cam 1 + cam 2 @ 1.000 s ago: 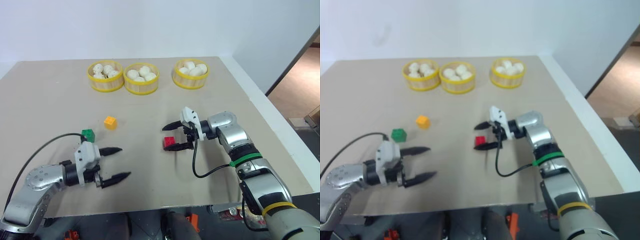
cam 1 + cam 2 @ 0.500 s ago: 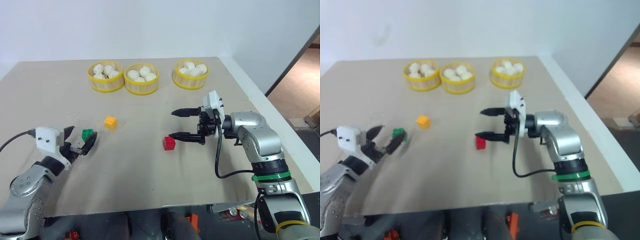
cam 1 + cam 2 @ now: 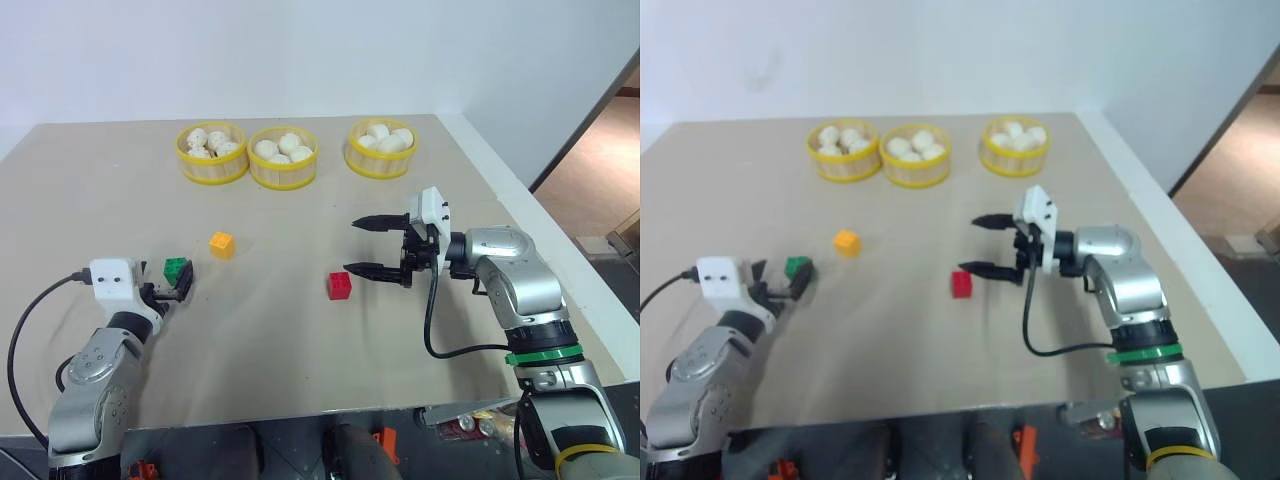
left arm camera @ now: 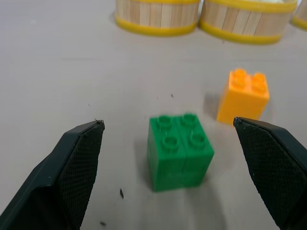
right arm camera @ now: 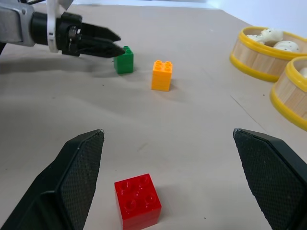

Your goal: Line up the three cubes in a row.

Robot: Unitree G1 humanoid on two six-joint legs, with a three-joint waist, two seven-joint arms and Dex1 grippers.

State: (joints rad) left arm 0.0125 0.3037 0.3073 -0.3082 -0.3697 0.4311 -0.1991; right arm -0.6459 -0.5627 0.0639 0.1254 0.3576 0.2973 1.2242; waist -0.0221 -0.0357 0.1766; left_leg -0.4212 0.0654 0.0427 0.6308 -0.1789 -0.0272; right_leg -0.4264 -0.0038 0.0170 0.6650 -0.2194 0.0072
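Three studded cubes lie apart on the tan table. The green cube is at the left, the orange-yellow cube just behind and right of it, and the red cube near the middle. My left gripper is open and level, its fingers either side of the green cube's near face without touching it. My right gripper is open, points left and hovers just right of the red cube, holding nothing.
Three round yellow-rimmed baskets of white buns stand in a row at the back of the table. The table's right edge runs beside my right arm, with floor beyond it.
My left gripper swung from pointing right to pointing forward and moved left up to the green cube. My right gripper rose and drew back right from the red cube, which stays put.
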